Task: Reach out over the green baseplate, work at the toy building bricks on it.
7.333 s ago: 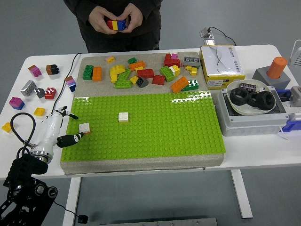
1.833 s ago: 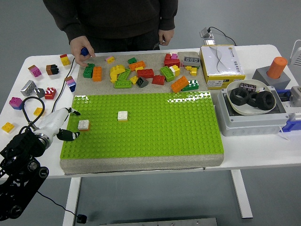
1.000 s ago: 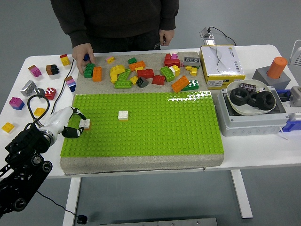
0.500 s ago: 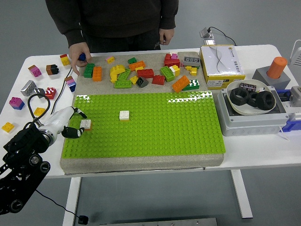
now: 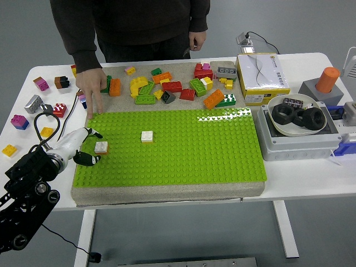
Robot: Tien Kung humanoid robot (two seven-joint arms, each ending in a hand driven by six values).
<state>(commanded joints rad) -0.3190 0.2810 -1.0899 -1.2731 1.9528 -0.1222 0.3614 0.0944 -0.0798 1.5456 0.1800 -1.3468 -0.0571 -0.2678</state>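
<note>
The green baseplate (image 5: 183,150) lies on a grey mat in the middle of the table. Two small white bricks stand on it: one (image 5: 101,147) near its left edge, another (image 5: 147,136) further right. My left hand (image 5: 94,147), white with black fingertips, reaches in over the plate's left edge. Its fingers are spread on either side of the left white brick without closing on it. A person at the far side holds the fingertips of one hand (image 5: 94,92) at the plate's far-left corner. My right hand is out of view.
Several loose coloured bricks (image 5: 172,86) lie on the mat behind the plate, and more (image 5: 39,103) on the table at the left. A yellow box (image 5: 261,75), a bowl of black rings (image 5: 295,117) and a grey case stand at the right.
The person's hand has come down from the loose bricks to the plate's far-left corner. My left hand has stayed by the left white brick.
</note>
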